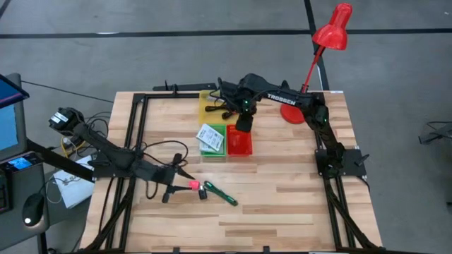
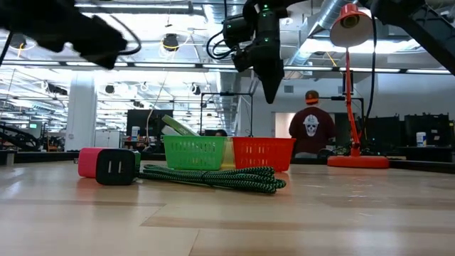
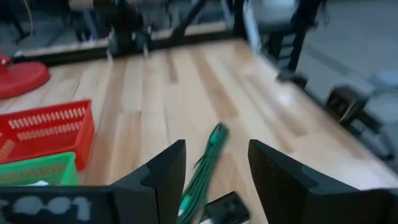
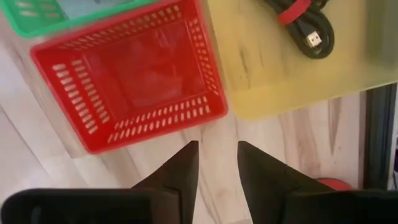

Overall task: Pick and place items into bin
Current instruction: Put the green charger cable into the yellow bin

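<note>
A green braided cable (image 1: 222,194) (image 3: 208,158) with a pink and black plug block (image 1: 194,185) (image 2: 106,165) lies on the wooden table near the front. My left gripper (image 1: 182,176) (image 3: 216,149) hovers open just left of it, and the cable shows beyond the gap between the fingers. A green bin (image 1: 212,140) holds a white printed packet (image 1: 209,135). Beside it stands a red bin (image 1: 240,141) (image 4: 134,78). My right gripper (image 1: 244,120) (image 4: 217,146) points down, open and holding nothing, above the table just right of the red bin and a yellow bin (image 4: 292,68).
The yellow bin (image 1: 212,106) holds a coiled black cable (image 4: 305,28). A red desk lamp (image 1: 332,35) stands with its base (image 1: 291,113) at the table's far right. Black frame rails run along the table's sides. In the low view, a person (image 2: 311,124) stands beyond the table.
</note>
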{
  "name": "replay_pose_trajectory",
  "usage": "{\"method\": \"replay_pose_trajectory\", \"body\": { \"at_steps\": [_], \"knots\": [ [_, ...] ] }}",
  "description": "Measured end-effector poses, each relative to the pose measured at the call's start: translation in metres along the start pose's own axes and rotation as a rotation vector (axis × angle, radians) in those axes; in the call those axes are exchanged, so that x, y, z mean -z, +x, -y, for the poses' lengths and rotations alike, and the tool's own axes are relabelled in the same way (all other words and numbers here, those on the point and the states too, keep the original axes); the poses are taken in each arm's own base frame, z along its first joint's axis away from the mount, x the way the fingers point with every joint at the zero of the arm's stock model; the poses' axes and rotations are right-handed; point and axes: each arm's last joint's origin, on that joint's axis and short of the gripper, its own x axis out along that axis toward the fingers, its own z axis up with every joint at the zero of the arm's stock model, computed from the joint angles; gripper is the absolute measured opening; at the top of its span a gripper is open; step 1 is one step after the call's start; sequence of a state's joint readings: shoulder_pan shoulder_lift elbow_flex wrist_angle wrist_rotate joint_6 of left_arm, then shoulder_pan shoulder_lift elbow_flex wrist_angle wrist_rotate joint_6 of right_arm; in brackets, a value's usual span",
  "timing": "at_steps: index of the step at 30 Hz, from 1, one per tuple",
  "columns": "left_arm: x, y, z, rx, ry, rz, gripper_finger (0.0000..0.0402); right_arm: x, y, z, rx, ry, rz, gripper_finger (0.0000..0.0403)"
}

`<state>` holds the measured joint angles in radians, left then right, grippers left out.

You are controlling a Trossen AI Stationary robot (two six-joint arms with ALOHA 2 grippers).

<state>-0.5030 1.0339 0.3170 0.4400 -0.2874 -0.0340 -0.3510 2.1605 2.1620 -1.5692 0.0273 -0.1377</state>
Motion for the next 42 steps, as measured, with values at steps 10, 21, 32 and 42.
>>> {"method": "replay_pose_trajectory", "body": {
  "at_steps": [10,21,32,42],
  "knots": [
    [-0.030,0.046,-0.007,0.049,0.140,-0.338,0.0167,0.000,-0.001,-0.003,0.006,-0.058,0.000,0.0104],
    [-0.017,0.086,-0.028,0.104,0.101,-0.436,0.0167,0.056,-0.053,0.010,0.019,-0.013,0.096,0.0104],
    [-0.023,0.131,-0.034,0.194,0.143,-0.591,0.0167,0.125,-0.067,0.003,0.037,0.072,0.204,0.0104],
    [-0.009,0.163,-0.038,0.222,0.152,-0.732,0.0167,0.162,-0.048,-0.005,0.038,0.101,0.213,0.0104]
  ]
}}
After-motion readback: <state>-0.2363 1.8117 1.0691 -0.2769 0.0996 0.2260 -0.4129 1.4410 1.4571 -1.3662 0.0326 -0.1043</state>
